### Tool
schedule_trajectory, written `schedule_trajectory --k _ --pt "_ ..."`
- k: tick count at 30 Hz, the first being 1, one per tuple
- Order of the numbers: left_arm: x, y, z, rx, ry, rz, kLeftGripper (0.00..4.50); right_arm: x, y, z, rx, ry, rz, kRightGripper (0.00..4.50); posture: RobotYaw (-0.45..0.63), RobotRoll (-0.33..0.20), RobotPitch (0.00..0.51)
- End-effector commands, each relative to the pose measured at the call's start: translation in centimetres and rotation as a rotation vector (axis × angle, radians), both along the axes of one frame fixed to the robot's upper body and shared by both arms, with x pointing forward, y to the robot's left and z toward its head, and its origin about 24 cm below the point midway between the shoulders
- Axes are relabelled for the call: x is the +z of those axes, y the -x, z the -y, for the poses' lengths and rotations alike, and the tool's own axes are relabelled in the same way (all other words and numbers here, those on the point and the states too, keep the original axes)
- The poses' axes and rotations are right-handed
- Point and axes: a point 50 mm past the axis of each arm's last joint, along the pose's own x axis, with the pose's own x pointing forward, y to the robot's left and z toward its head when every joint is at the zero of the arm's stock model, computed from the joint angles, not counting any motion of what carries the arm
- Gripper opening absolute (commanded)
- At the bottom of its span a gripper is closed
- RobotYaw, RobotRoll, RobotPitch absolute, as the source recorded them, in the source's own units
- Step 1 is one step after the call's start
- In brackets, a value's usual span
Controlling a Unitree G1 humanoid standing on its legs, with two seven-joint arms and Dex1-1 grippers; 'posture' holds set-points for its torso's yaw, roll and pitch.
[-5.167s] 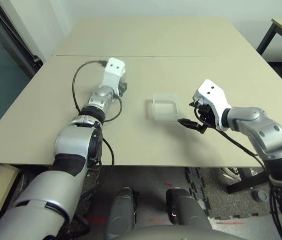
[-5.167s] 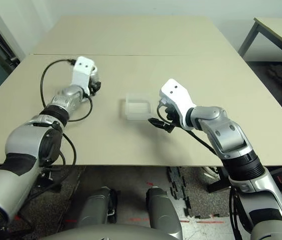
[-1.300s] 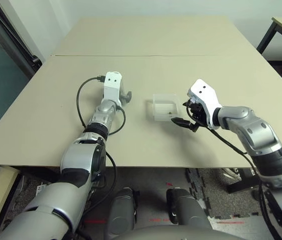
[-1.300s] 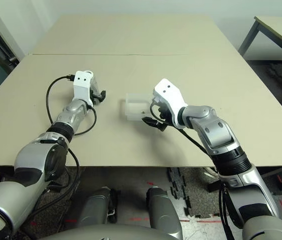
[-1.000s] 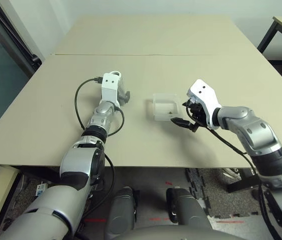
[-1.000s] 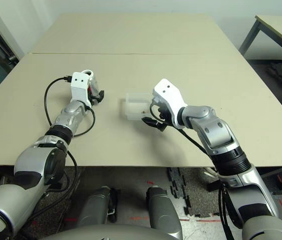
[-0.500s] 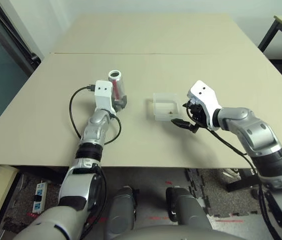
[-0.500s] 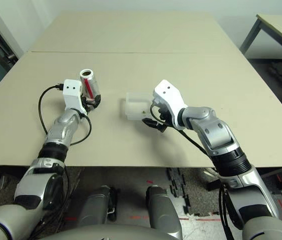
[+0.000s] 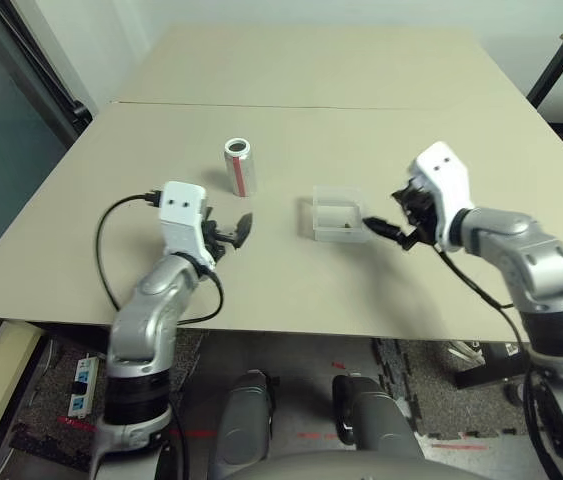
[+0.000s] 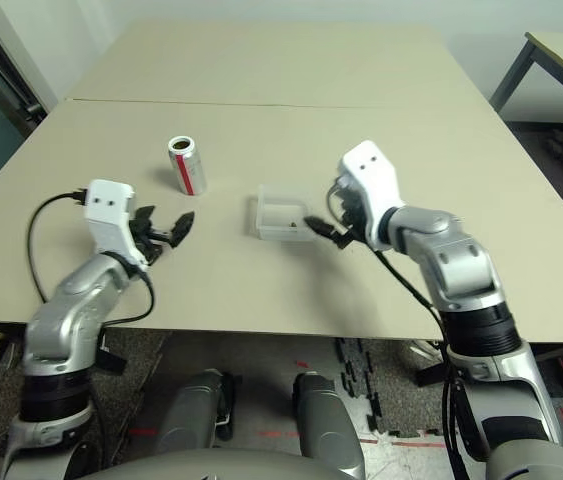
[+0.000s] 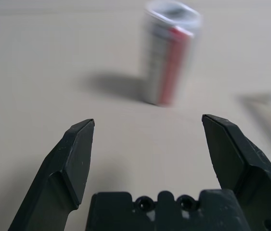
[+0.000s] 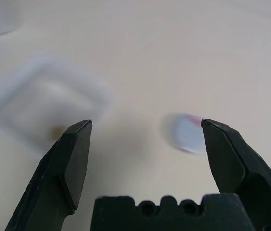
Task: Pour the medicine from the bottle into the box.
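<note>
Two grippers are held open and empty over the table (image 9: 271, 70). Between the spread fingers of the left gripper (image 11: 148, 118) nothing is gripped; just beyond it, and apart from it, the bottle (image 9: 240, 170) is stood upright, uncapped, its red stripe facing the robot. To that gripper's right, the box (image 9: 341, 235) is set flat, and in it the medicine (image 10: 293, 225) can be made out as a small dark speck, so the pour can be judged done.

Nothing is held by the right gripper (image 12: 147, 121) either. Its nearer finger is poised close beside the box, on the box's right; whether the wall is touched cannot be told. Below its fingers, a pale round cap (image 12: 188, 133) is seen lying on the table.

The step in hand is taken to be the clearing of both arms. The left gripper is best drawn straight back towards the robot, so that the light bottle is not clipped by a fingertip. The right should be lifted before any sideways swing, lest the box be nudged or the cap be swept along.
</note>
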Motion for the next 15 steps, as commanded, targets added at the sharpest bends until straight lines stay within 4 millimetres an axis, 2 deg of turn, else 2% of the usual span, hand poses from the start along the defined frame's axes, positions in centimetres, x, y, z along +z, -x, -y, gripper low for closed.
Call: schedule_trajectory --k 1,4,10,13,15 --pt "0.8 -0.2 -3.2 0.085 0.038 0.004 4.48 0.1 0.6 2.9 -0.171 -0.007 -0.007 4.5 0.17 0.0 0.115" --pt "1.3 -0.7 -6.9 0.193 0.05 0.013 4.48 -0.5 0.8 5.6 -0.347 0.007 -0.014 4.5 0.17 0.0 0.114" --pt "0.2 -3.2 -11.4 0.306 0.086 -0.046 4.48 -2.2 -0.1 7.7 -0.483 -0.007 -0.069 4.5 0.15 0.0 0.11" --pt "-1.0 -4.5 -12.6 0.33 0.089 -0.081 4.48 -2.9 -1.2 8.3 -0.521 0.003 -0.074 4.5 0.14 0.0 0.107" --pt "-1.9 -5.1 -12.7 0.331 0.106 -0.103 4.48 -3.5 -1.9 8.4 -0.523 0.003 -0.082 4.5 0.12 0.0 0.115"
